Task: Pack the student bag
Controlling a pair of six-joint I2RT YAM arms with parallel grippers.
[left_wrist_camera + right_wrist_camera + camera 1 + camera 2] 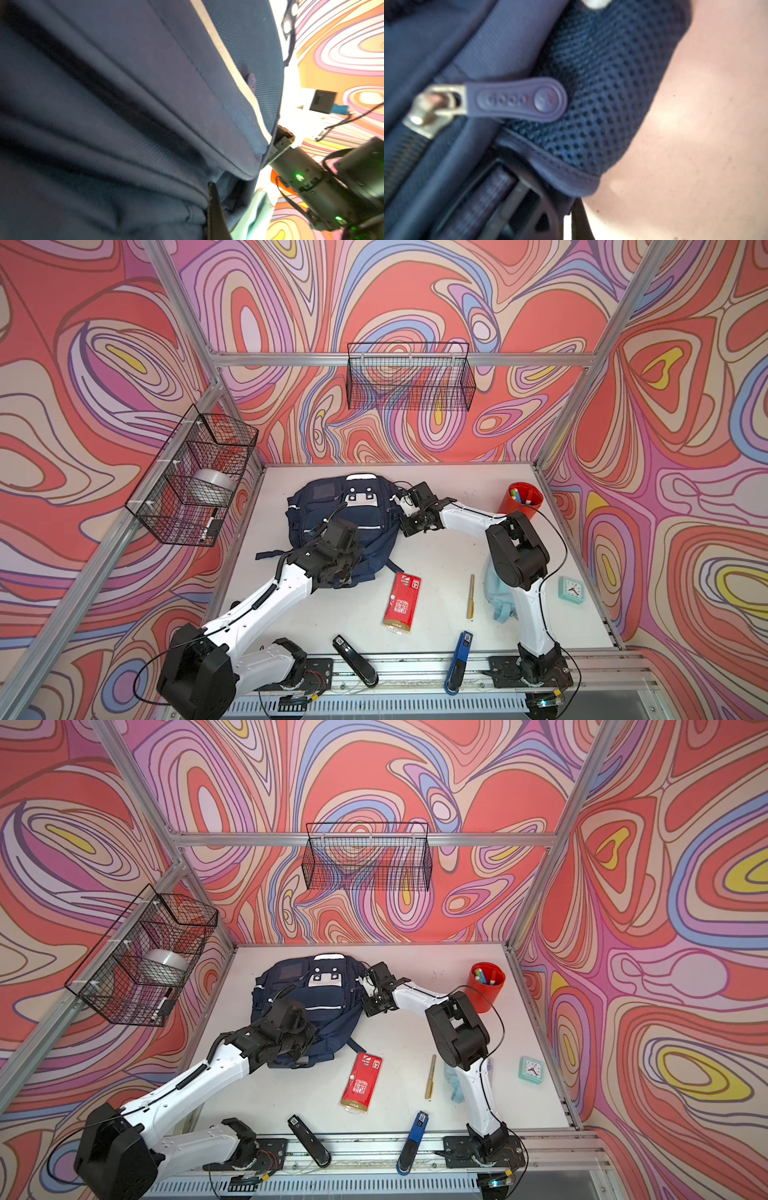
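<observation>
While the left gripper [341, 570], its opening hidden, is being held at the student bag's [368, 537] six o'clock, the right gripper [400, 500], closed with its grasp unclear, is being held at two o'clock.

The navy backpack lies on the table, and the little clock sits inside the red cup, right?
No. The navy backpack does lie on the table, but the little clock stands on the table, apart from the red cup, as both top views show.

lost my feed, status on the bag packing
Left tool shut, over bag near end; right tool shut, at its right edge by zip pull; grips hidden. Bag flat, looks closed. Packet, pen lie outside.
</observation>
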